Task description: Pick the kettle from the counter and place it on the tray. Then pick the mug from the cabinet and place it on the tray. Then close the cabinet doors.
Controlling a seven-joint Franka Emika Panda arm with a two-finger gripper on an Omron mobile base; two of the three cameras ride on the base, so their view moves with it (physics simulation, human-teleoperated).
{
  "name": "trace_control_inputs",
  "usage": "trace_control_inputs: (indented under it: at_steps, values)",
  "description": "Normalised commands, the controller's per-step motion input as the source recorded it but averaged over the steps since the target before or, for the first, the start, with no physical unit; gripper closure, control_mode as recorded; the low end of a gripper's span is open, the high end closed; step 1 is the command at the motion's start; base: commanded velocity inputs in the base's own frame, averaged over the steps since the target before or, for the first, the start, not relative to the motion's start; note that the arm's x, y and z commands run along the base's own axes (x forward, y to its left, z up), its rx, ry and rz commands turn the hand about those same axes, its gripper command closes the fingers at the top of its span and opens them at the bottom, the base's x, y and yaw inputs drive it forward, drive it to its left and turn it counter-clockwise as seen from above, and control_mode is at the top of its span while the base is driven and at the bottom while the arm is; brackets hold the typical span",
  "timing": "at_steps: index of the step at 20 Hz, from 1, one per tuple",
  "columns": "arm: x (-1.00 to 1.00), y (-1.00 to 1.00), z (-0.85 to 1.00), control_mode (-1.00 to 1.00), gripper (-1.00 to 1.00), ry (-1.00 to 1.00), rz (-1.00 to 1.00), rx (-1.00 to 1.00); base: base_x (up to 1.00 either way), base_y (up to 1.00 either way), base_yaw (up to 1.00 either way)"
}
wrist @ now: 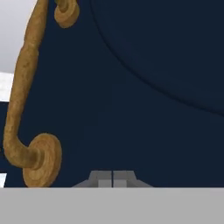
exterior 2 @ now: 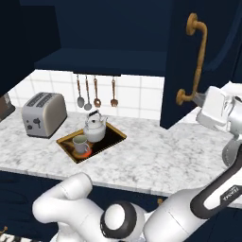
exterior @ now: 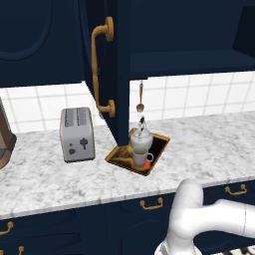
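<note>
1. The right-hand cabinet door [exterior 2: 182, 61], a tall navy panel hung on the cabinet [exterior 2: 108, 28], stands swung out over the counter [exterior 2: 156, 151], edge-on toward the room; in the hand view its face is close in front of the camera. It looks a stiff, hinged slab that will likely swing rather than lift, and a flat push on the panel should serve as well as any grip.
2. Its long curved brass handle [wrist: 22, 87] is rigid and smooth, possibly slippery for narrow fingertips; judged from here, the bare panel beside the lower mount is the safer spot to press.
3. The gripper [wrist: 113, 177] has its jaws fully closed and empty, the tips just off or against the door face beside the handle's lower mount; contact cannot be told.
4. The left-hand cabinet door [exterior: 107, 69] also hangs open, its own brass handle facing the left base camera.
5. On the counter below, the tray [exterior 2: 66, 140] already carries the kettle [exterior 2: 95, 127] and, just beside it, the mug [exterior 2: 81, 144], so only the doors appear to remain.
6. A silver toaster [exterior 2: 43, 113] stands well apart on the counter, and utensils [exterior 2: 96, 92] hang on the tiled wall behind.
</note>
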Motion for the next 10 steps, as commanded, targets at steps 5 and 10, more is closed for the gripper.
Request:
trace_control_inputs:
  at_steps: [5, 10]
  values:
    - [0.31, 0.16, 0.03, -1.00, 1.00, 0.01, -0.32, -0.01, 0.00, 0.00, 0.00]
    - [0.61, 0.00, 0.15, -1.00, 1.00, 0.05, -0.23, 0.00, 0.00, 0.00, 0.00]
